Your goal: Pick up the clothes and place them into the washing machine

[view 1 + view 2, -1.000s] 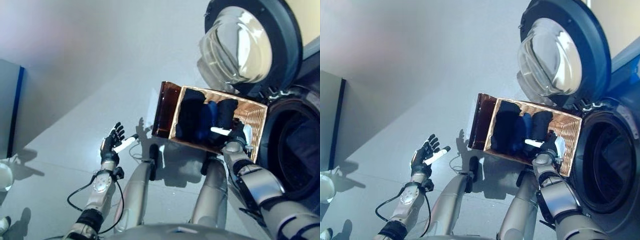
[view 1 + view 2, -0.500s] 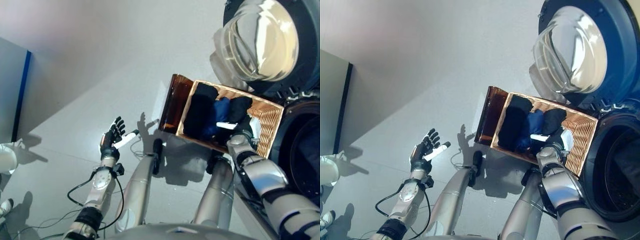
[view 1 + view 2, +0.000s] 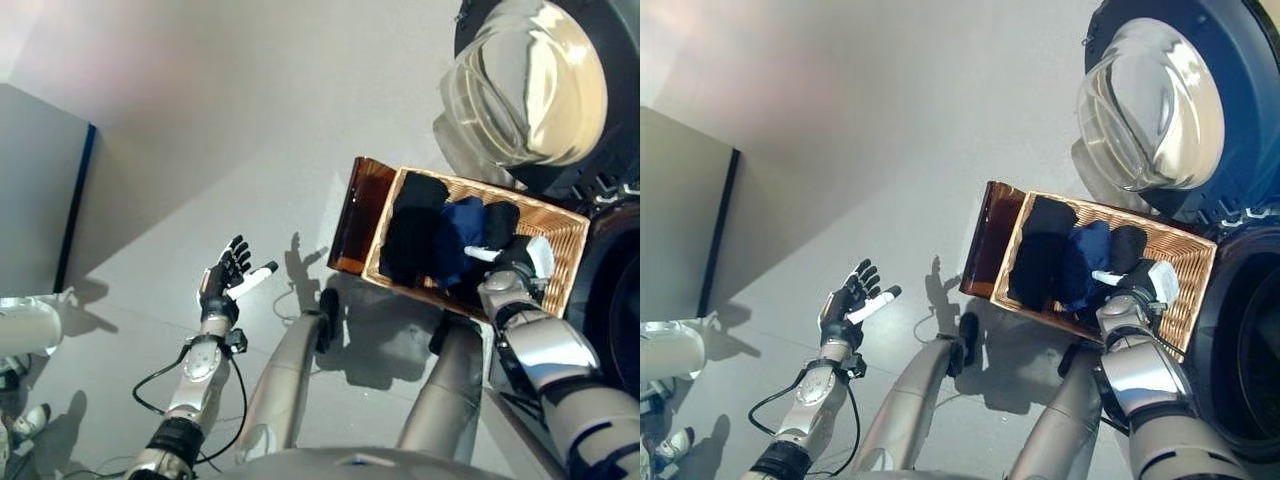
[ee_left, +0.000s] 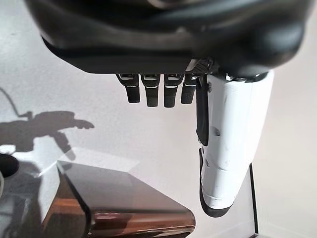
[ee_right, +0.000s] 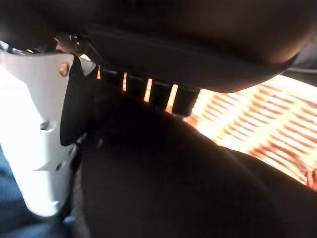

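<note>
A wicker basket (image 3: 560, 262) stands on a dark brown table by the washing machine, whose round door (image 3: 1155, 100) hangs open above the dark drum opening (image 3: 1252, 360). In the basket lie a black garment (image 3: 412, 238), a blue one (image 3: 462, 235) and another black one (image 3: 498, 220). My right hand (image 3: 515, 262) is down in the basket on that second black garment (image 5: 173, 183), fingers straight and white thumb out beside the cloth. My left hand (image 3: 225, 280) is held open over the floor, well left of the basket, holding nothing.
The dark brown table under the basket faces my left hand and also shows past it (image 4: 124, 203). A grey panel with a blue edge (image 3: 40, 200) stands at the far left, with a white object (image 3: 25, 325) below it.
The camera has shifted, sliding the whole scene rightward in the picture. My right hand stays on the black garment in the basket; my left hand stays open.
</note>
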Robot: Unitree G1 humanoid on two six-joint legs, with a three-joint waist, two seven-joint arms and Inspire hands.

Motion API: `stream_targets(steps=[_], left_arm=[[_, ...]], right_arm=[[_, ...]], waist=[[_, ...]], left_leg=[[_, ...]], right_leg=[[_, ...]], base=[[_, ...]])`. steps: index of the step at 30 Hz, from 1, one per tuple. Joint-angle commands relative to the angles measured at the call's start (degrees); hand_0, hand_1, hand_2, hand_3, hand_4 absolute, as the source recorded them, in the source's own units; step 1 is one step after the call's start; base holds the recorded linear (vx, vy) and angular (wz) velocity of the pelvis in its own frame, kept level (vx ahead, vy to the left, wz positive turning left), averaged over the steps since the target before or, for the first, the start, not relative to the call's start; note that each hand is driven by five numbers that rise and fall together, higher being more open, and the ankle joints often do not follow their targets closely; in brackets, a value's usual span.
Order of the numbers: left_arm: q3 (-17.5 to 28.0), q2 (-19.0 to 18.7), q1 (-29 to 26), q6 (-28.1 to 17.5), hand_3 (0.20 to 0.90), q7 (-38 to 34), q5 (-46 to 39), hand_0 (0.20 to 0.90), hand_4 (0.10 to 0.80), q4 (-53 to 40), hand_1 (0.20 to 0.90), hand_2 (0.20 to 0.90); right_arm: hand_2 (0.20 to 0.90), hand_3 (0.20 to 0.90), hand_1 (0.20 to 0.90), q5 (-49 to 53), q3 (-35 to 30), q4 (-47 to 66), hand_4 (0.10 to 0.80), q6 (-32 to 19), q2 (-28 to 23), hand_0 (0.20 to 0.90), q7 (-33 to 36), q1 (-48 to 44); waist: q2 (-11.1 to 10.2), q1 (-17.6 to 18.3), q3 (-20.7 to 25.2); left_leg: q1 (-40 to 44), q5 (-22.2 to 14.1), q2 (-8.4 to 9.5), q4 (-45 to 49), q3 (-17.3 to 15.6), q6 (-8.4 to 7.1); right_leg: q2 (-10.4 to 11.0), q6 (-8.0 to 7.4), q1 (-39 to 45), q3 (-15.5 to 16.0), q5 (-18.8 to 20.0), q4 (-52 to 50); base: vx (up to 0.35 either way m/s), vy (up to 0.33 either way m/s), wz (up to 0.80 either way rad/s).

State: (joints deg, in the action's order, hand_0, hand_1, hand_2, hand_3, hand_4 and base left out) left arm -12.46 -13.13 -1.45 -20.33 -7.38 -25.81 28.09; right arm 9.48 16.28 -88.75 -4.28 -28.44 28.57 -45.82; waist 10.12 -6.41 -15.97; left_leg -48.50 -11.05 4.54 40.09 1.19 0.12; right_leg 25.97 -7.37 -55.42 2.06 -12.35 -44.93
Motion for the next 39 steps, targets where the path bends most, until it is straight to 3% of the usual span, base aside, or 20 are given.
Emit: stream_targets(steps=[1,3,4,5,14,25,39], left_arm=[[3.7,-3.5,0.9,-3.8,0.900,0.1,0.2,0.900,0.800,-5.9,0.900,0.900],[4.0,-3.7,1.1,-3.7,0.900,0.0,0.4,0.900,0.800,-5.8,0.900,0.900],[4.0,-3.7,1.2,-3.7,0.900,0.0,0.4,0.900,0.800,-5.7,0.900,0.900],[4.1,-3.7,1.2,-3.7,0.900,0.0,0.4,0.900,0.800,-5.5,0.900,0.900],[5.2,-4.0,1.2,-4.4,0.900,-1.0,-0.1,0.900,0.800,-3.3,0.900,0.900],[5.8,-3.6,1.7,-6.1,0.900,-1.2,-2.1,0.900,0.800,1.3,0.900,0.900],[5.6,-1.8,2.2,-6.2,0.900,1.2,-4.2,0.900,0.800,5.6,0.900,0.900]], right_arm=[[0.200,0.200,0.200,-1.1,0.5,1.8,0.300,-0.6,-0.8,0.200,0.0,-1.2],[0.200,0.200,0.200,-1.2,0.4,2.1,0.300,-0.9,-1.0,0.200,0.0,-0.9],[0.200,0.200,0.200,-1.2,0.4,2.1,0.300,-0.8,-1.0,0.200,0.0,-0.8],[0.200,0.200,0.200,-1.2,0.4,2.3,0.300,-1.0,-1.0,0.200,0.0,-0.8],[0.200,0.200,0.200,3.0,-1.6,6.7,0.300,-4.2,-0.7,0.200,0.3,1.2],[0.200,0.200,0.200,11.2,-7.4,22.0,0.300,-11.2,0.3,0.200,-2.1,12.5],[0.200,0.200,0.200,21.7,-15.0,26.2,0.300,-15.3,2.4,0.200,-9.1,22.9]], waist=[[-0.6,-1.0,-0.3],[-0.8,-0.8,-0.1],[-0.7,-1.0,0.1],[-0.8,-0.7,0.0],[-2.0,0.6,-0.1],[-4.6,4.1,-0.1],[-5.7,5.7,2.2]], left_leg=[[1.2,-3.2,-0.83,0.8,0.5,-1.84],[1.5,-3.2,-1.09,0.5,0.4,-1.89],[2.1,-5.4,-1.40,1.3,0.6,-2.03],[1.7,-3.0,-1.13,0.2,0.4,-1.94],[5.5,-1.2,-1.84,-5.1,0.1,-2.61],[16.6,5.0,-4.00,-21.1,0.0,-5.06],[28.8,11.7,-6.85,-36.6,-0.4,-6.98]], right_leg=[[0.3,-0.37,3.1,-7.2,10.6,5.0],[0.2,-0.34,3.2,-7.1,10.3,5.0],[0.0,-0.77,3.5,-7.3,8.0,3.6],[0.2,-0.38,3.2,-7.1,10.4,5.2],[-0.7,-0.69,6.5,-6.3,12.1,9.4],[-2.1,-2.15,17.7,-1.2,17.3,24.3],[-3.4,-3.46,28.6,2.7,21.2,36.1]], base=[[0.000,0.000,0.00],[0.057,-0.021,0.00],[0.000,0.000,0.00],[0.000,0.000,0.00],[0.004,-0.016,-0.01],[0.046,-0.059,-0.14],[0.048,-0.047,-0.09]])
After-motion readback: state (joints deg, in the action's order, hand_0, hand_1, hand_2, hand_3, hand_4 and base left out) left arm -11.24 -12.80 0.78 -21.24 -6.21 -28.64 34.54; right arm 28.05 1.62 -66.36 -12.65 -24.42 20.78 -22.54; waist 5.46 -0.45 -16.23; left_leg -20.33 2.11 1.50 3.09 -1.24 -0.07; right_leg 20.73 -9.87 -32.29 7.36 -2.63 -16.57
